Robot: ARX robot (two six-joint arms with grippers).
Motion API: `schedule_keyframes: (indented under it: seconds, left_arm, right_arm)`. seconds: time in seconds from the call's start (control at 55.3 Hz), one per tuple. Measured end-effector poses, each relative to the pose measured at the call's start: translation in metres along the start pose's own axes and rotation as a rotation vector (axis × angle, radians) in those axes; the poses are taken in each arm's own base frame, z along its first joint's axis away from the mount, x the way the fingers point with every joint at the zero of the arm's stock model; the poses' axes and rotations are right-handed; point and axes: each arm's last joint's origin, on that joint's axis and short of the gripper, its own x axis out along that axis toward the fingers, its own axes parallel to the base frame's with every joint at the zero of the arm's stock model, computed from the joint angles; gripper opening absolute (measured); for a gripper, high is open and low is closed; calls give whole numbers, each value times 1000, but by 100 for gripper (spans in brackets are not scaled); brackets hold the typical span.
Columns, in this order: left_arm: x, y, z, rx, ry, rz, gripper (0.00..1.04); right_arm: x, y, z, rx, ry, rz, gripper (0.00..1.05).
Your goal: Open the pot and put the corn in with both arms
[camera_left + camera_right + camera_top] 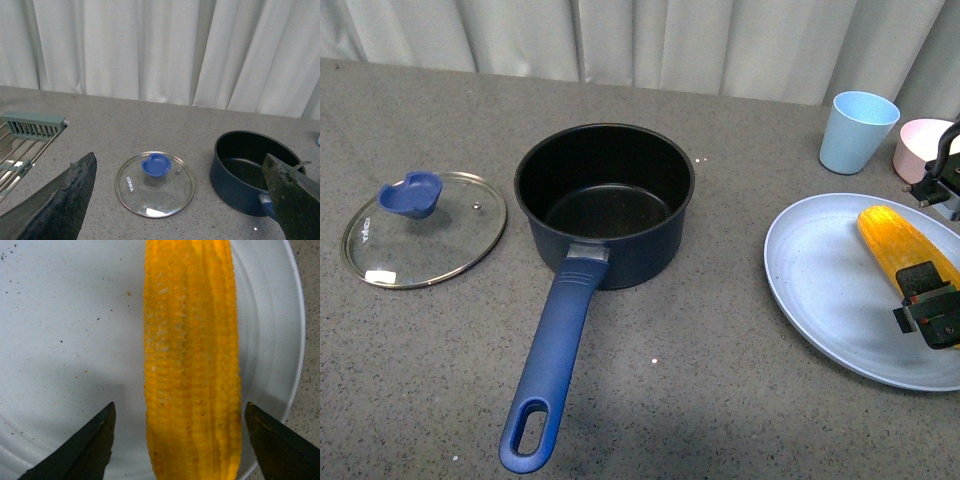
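Lid (425, 228) off and lying beside the open pot (604, 200) mid-bench, we have the corn (905, 245) yet to move: it lies on the plate (820, 270) at the bench's right edge, our right tool (178, 412) spread astride it, left tool (180, 156) spread, empty.

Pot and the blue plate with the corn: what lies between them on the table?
Nothing: in the front view, only bare grey table separates the pot from the plate.

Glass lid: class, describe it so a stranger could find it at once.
Find the dark navy round saucepan mid-table. Left of it, apart, lies the round metal-rimmed glass lid, flat on the grey tabletop. It alone is see-through, with a blue knob.
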Motion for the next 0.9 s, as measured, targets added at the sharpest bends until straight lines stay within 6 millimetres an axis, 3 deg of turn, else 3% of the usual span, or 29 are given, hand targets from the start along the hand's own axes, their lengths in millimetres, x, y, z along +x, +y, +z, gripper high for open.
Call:
schedule_keyframes:
  seconds: [0.09,0.289,0.524,0.633,0.904]
  left_arm:
    - [0,0,0,0,0,0,98]
    - [0,0,0,0,0,0,98]
    - [0,0,0,0,0,0,98]
    - [0,0,0,0,0,0,98]
    - [0,0,0,0,0,0,98]
  right_arm:
    - [0,2,1,-1,11,8,50]
    - [-11,11,5,-56,-35,52,30]
    - [-87,39,42,-176,-276,258,16]
    - [-108,57,64,-218,-363,318,13]
    - [-95,121,100,-259,-350,401,11]
